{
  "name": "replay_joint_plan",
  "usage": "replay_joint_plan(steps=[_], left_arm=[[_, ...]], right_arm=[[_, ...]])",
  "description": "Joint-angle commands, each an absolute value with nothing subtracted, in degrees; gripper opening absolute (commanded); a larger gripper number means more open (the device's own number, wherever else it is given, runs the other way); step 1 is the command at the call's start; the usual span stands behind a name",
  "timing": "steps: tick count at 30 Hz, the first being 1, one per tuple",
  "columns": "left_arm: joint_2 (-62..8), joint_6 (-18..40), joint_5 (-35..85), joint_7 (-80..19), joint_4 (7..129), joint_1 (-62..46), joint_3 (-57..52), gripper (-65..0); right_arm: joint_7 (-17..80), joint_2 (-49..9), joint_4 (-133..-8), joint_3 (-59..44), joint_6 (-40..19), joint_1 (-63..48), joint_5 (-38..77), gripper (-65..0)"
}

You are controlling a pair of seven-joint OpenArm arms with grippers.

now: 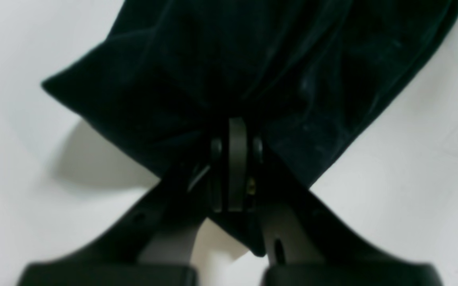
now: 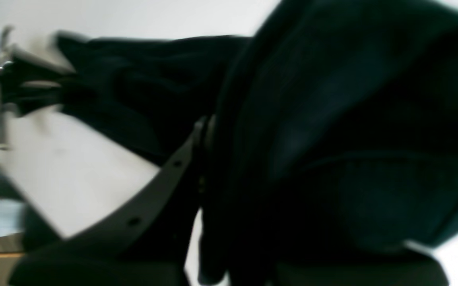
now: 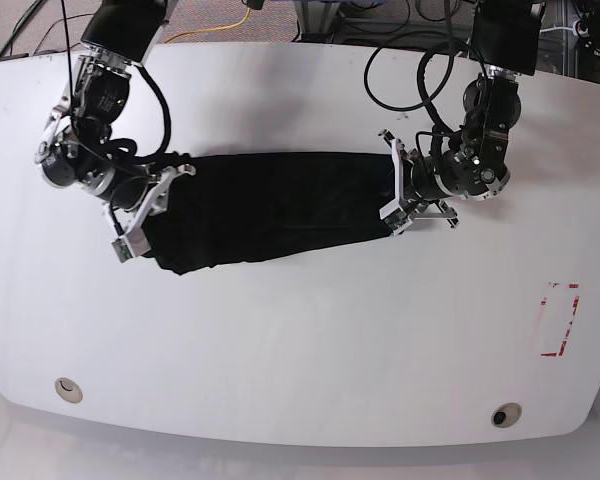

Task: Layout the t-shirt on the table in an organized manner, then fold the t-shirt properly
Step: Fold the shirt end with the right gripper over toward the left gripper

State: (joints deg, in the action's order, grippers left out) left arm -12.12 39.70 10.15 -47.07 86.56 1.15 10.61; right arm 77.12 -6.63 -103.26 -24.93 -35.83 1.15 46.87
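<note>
t-shirt (image 3: 265, 208) stretched, both pincers clamped

The left gripper (image 3: 392, 193) sits at about three o'clock in the base view, its arm coming down from one o'clock with the wrist bent so the jaws point toward nine; in the left wrist view its fingers (image 1: 237, 159) are pressed together on black cloth. The right gripper (image 3: 145, 215) sits at nine o'clock, its arm descending from eleven, jaws aimed toward four and closed on cloth in the blurred right wrist view.
</note>
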Motion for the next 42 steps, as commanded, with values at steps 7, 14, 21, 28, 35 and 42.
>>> replay_joint_plan(steps=[7, 14, 21, 28, 35, 42], left_arm=[[-12.62, 40.00, 8.75, -49.89, 86.46, 1.19, 10.95, -65.0], [-12.62, 40.00, 8.75, -49.89, 86.46, 1.01, 10.95, -65.0], [-12.44, 40.00, 8.75, -49.89, 86.46, 1.01, 10.95, -65.0], [-12.44, 40.00, 8.75, -49.89, 86.46, 1.10, 10.95, -65.0], [-12.44, 40.00, 8.75, -49.89, 86.46, 1.10, 10.95, -65.0], [-12.35, 40.00, 8.75, -49.89, 86.46, 1.10, 10.95, -65.0]], right_arm=[[75.91, -1.36, -106.59, -19.91, -35.74, 2.33, 48.48, -65.0], [75.74, 3.91, -106.24, -16.48, -35.74, 3.21, 48.13, -65.0], [75.12, 7.16, -104.48, -13.76, -35.65, 4.88, 48.04, -65.0], [68.97, 7.43, -99.56, -8.22, -34.95, 5.32, 47.96, -65.0], [64.22, 7.08, -95.60, -4.00, -33.71, 5.41, 48.13, -65.0], [63.34, 6.99, -93.58, -1.98, -33.71, 5.32, 48.13, -65.0]])
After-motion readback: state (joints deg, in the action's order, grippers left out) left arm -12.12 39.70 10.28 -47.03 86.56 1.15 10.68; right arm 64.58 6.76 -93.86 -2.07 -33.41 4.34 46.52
